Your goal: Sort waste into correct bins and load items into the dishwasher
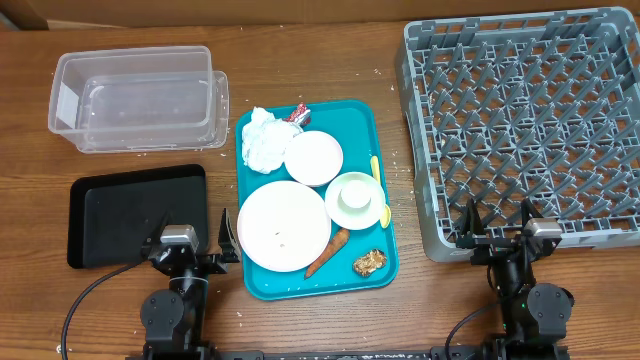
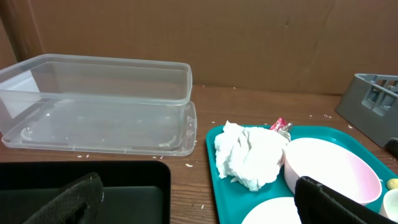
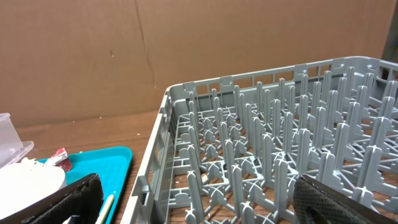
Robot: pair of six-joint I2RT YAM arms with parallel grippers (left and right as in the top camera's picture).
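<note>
Black, rough-textured fingers [image 2: 74,199] of the left gripper [image 1: 194,228] and the right gripper [image 1: 497,225] stand spread wide, both empty. Between them, the teal tray [image 1: 372,120] carries crumpled white napkins [image 1: 262,140], a red-and-white wrapper [image 1: 298,115], a glossy round white plate [image 1: 283,226], a pink plate [image 1: 314,158], a white bowl [image 1: 340,190], a yellow spoon [image 1: 377,178], a tapered carrot piece [image 1: 328,252] and a knobbly brown chunk [image 1: 369,262]. To its left sit the clear plastic tub [image 1: 135,98] and the flat black tray [image 1: 135,215]; to its right, the pegged grey rack [image 1: 530,130].
</note>
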